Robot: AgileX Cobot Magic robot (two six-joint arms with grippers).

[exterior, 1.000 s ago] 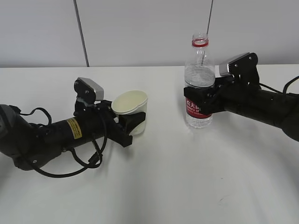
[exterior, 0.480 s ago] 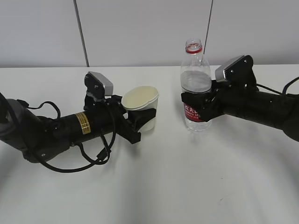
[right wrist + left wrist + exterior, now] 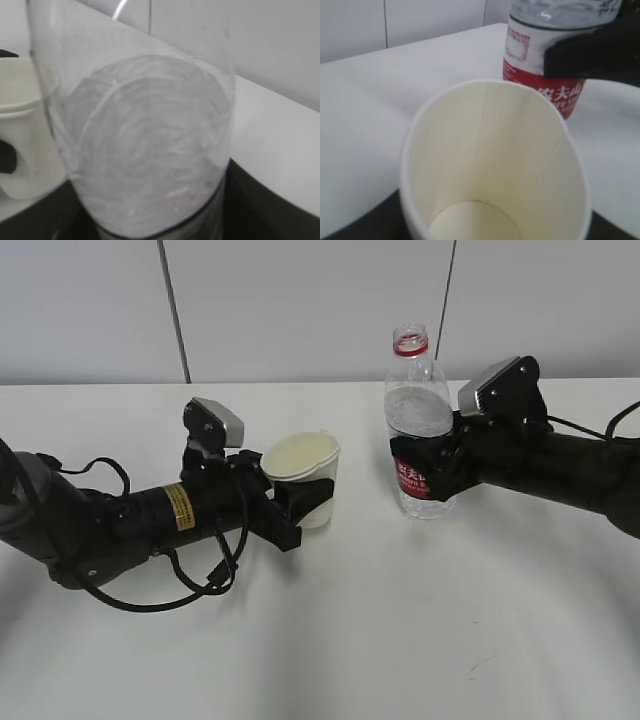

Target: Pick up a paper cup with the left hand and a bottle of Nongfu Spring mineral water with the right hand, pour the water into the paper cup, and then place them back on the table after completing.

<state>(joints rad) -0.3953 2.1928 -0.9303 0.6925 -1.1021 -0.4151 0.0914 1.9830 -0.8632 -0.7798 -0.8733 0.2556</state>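
The left hand (image 3: pixel 150 515), with its yellow sticker, has its gripper (image 3: pixel 300 502) shut on the empty white paper cup (image 3: pixel 303 465), held upright just above the table (image 3: pixel 400 640). The cup fills the left wrist view (image 3: pixel 492 165). The right hand (image 3: pixel 540 465) has its gripper (image 3: pixel 425 472) shut on the red-labelled bottle (image 3: pixel 418 405), uncapped and upright. The water (image 3: pixel 418 415) shows through its clear wall. In the right wrist view the bottle (image 3: pixel 145 140) fills the frame, with the cup (image 3: pixel 20 135) at the left. In the left wrist view the bottle's red label (image 3: pixel 540 80) stands behind the cup.
A grey-white panelled wall (image 3: pixel 300 300) runs behind the table's far edge. Black cables (image 3: pixel 190 585) loop from the left arm onto the tabletop. A faint scuff mark (image 3: pixel 478 668) lies on the table at the front right.
The left arm has carried the cup up and to the right, closer to the bottle. The right arm has shifted the bottle slightly left.
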